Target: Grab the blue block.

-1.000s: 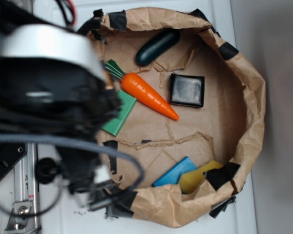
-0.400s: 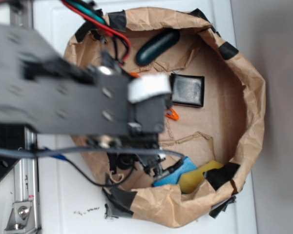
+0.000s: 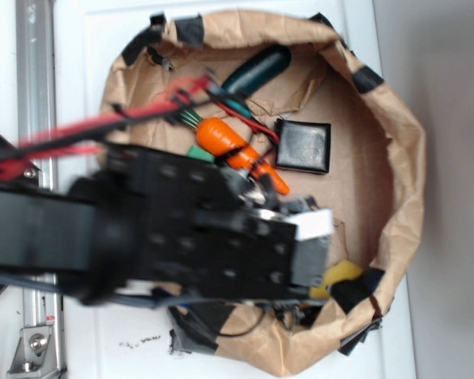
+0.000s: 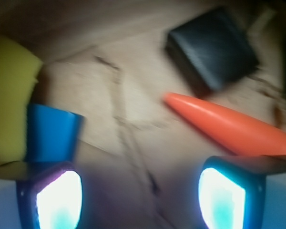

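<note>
Wrist view: gripper (image 4: 140, 200) released, jaws spread wide, nothing between them. Blue block (image 4: 52, 133) at 9 o'clock, just above the left fingertip, touching the yellow piece (image 4: 9, 95). Carrot (image 4: 229, 126) at 3 o'clock; black square (image 4: 212, 47) at 1 o'clock. Exterior view: arm covers the block.

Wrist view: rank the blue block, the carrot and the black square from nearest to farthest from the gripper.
Measured from the gripper, whose jaws stand open:
1. blue block, just beyond the left finger.
2. carrot, ahead of the right finger, too close to call against the block.
3. black square, farthest, upper right.
</note>
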{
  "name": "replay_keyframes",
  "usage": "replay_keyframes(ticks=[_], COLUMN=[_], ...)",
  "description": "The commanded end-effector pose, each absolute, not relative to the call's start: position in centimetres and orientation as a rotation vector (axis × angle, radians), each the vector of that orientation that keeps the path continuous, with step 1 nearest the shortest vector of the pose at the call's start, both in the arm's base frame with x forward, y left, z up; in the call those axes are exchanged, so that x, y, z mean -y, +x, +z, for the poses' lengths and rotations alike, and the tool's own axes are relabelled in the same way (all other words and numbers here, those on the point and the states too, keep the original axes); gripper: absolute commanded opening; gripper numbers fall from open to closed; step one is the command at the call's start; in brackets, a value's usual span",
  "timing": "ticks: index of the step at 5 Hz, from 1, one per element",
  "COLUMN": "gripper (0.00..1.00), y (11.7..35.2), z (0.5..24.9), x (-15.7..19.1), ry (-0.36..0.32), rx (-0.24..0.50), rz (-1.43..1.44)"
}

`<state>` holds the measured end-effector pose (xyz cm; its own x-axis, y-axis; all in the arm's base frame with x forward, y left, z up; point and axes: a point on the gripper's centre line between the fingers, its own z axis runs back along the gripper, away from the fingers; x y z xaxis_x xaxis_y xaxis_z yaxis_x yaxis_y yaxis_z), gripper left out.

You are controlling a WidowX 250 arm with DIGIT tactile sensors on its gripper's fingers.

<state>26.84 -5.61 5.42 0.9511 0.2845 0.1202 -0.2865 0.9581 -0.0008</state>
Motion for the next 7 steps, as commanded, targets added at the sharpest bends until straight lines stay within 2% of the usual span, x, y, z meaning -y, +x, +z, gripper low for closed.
replay_keyframes(ticks=[1,2,3,4,5,6,7], gripper=[1.0,1.0,1.0,1.0,0.35,0.0,0.0], y=[27.7,28.2,28.8,28.8,28.4,27.0,26.2], z=[4.5,2.8,1.1,-0.5,0.0,3.7,7.7], x=[10.9,11.8,12.4,11.0,8.4,3.8,0.1], ry=[-0.132,-0.187,-0.133,-0.079,0.033,0.038,-0.01], rx=[0.128,0.121,0.1,0.075,0.084,0.135,0.199], rz=[0.156,0.106,0.079,0.086,0.131,0.167,0.149])
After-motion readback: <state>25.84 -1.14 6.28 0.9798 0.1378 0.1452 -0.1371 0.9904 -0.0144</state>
